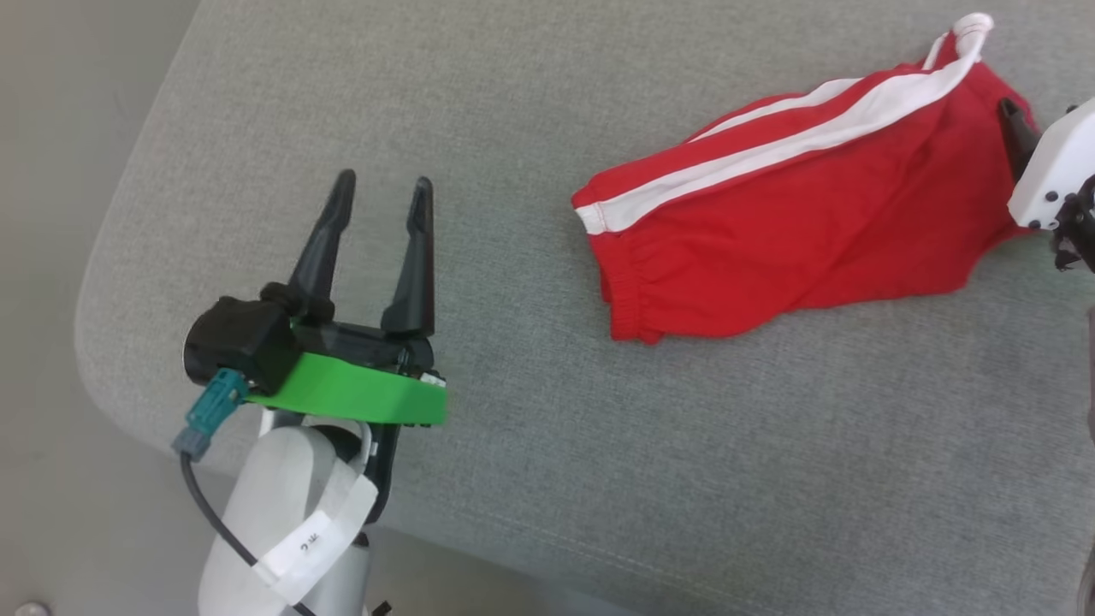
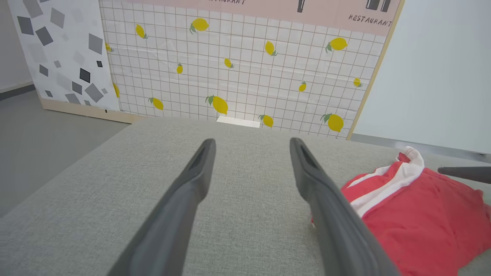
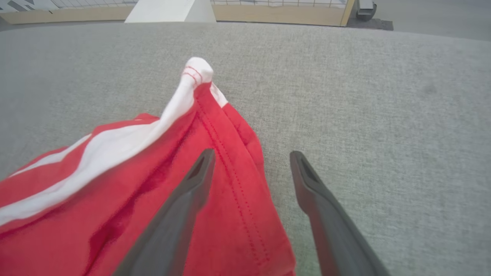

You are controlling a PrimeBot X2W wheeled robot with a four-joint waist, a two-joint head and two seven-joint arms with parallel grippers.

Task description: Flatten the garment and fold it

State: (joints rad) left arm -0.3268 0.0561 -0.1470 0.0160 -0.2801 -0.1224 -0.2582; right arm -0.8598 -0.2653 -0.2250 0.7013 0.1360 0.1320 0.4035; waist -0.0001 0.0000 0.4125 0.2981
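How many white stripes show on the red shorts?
2. On the shorts, a broad stripe runs along the far edge; a narrow stripe lies just beyond it. The underside may hide more.

Red shorts (image 1: 796, 231) with white side stripes lie bunched, folded lengthwise on the grey cushion (image 1: 513, 479); gathered waistband apparently nearest, one corner peaked.

Grey upholstered surface (image 1: 547, 479): woven fabric, with a rounded corner at the left of the head view.
Floor (image 1: 51, 171): plain grey, beside that corner.
Backdrop panel (image 2: 245, 76): white grid printed with yellow lemons, upright beyond the surface's far edge. A pink band (image 2: 268, 7) along its top is lettered RESTAURANT.
Second panel (image 2: 57, 50): white with scattered grey squares, just left of the lemon panel.
Plain pale wall (image 2: 441, 69): to the lemon panel's right.
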